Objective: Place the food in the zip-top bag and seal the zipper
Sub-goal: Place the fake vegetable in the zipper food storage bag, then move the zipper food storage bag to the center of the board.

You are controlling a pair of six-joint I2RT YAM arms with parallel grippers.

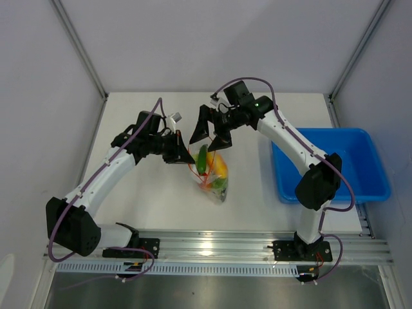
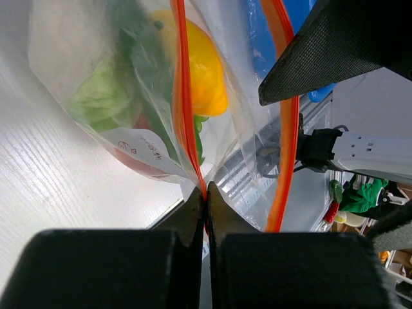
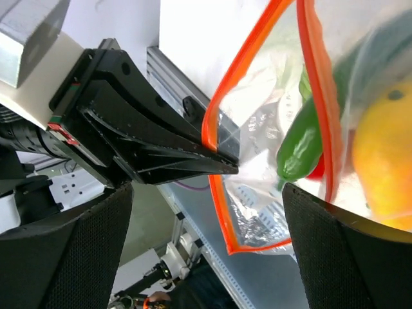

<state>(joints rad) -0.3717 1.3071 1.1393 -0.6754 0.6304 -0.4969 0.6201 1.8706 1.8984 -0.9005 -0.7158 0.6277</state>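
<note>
The zip-top bag (image 1: pixel 215 183) is clear and holds the food: a yellow fruit (image 1: pixel 219 167), a green pepper (image 1: pixel 203 159) and leafy green pieces (image 2: pixel 103 96). My left gripper (image 1: pixel 182 147) is shut on the orange-red zipper (image 2: pixel 182 96) partway along one side of the bag's mouth, and its jaws pinch the strip (image 2: pixel 205 193). The mouth gapes, and the zipper's other strip (image 2: pixel 286 129) stands apart. My right gripper (image 1: pixel 201 147) is open just above the mouth, its fingers (image 3: pixel 347 257) spread on either side of the bag's corner (image 3: pixel 257 219) and holding nothing.
A blue plastic tray (image 1: pixel 360 187) sits on the table's right side, beside the right arm. White walls with metal posts close in the back and sides. An aluminium rail (image 1: pixel 219 248) runs along the near edge.
</note>
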